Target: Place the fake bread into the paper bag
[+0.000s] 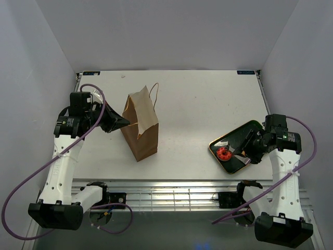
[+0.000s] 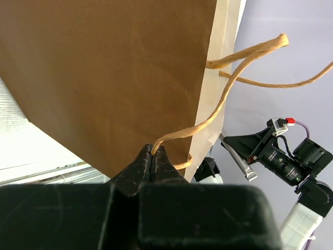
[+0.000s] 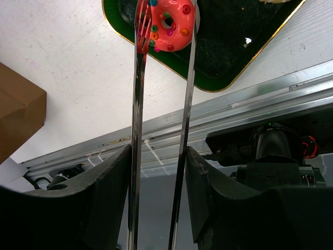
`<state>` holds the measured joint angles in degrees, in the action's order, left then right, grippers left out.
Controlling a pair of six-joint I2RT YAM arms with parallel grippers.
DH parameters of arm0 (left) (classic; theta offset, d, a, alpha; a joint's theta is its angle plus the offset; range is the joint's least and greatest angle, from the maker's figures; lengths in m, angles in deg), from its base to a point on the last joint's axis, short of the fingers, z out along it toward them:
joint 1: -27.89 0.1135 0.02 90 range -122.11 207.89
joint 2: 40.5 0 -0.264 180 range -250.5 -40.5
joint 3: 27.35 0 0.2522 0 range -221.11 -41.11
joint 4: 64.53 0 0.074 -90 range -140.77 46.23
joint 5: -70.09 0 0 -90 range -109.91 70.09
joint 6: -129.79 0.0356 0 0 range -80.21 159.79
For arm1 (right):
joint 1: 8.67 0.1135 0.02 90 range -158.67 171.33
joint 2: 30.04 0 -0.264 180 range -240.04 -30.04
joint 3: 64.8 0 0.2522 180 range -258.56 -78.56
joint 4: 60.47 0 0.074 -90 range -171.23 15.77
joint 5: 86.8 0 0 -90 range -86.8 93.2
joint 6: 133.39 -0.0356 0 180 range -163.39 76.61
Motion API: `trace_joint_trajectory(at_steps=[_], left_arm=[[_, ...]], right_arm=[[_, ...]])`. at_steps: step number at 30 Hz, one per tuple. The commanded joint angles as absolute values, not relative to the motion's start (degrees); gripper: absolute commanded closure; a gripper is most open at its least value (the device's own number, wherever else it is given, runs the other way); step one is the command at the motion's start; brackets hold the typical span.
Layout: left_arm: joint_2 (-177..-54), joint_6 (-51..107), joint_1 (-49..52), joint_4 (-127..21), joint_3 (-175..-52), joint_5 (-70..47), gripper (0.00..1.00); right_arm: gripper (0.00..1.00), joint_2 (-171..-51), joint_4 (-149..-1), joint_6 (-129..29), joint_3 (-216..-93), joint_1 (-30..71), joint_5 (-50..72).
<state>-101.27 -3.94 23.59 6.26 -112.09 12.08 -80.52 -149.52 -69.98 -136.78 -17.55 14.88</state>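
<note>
My left jaws: pressed together on the cord handle [image 2: 182,134] of the paper bag [image 1: 141,133], which I judge steadies the bag upright for loading. My right jaws: long blades part open on either side of the red-frosted donut [image 3: 169,23], the piece I mean to bag. Donut: over the dark green tray [image 3: 234,57], well apart from the bag; whether it is lifted I cannot tell. Both stand on the surface [image 1: 197,99], bag left, tray right.
</note>
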Motion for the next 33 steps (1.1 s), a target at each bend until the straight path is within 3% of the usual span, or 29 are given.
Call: trace_joint_trajectory(at_steps=[1, 33], left_arm=[[-101.6, -3.0, 23.5, 7.2, -112.7, 12.1, 1.0], [-102.8, -3.8, 23.5, 6.7, -113.3, 11.6, 1.0]], right_arm=[[0.5, -79.3, -149.4, -69.2, -135.8, -17.6, 14.6], [0.54, -77.9, -144.7, -69.4, -128.1, -17.7, 19.4]])
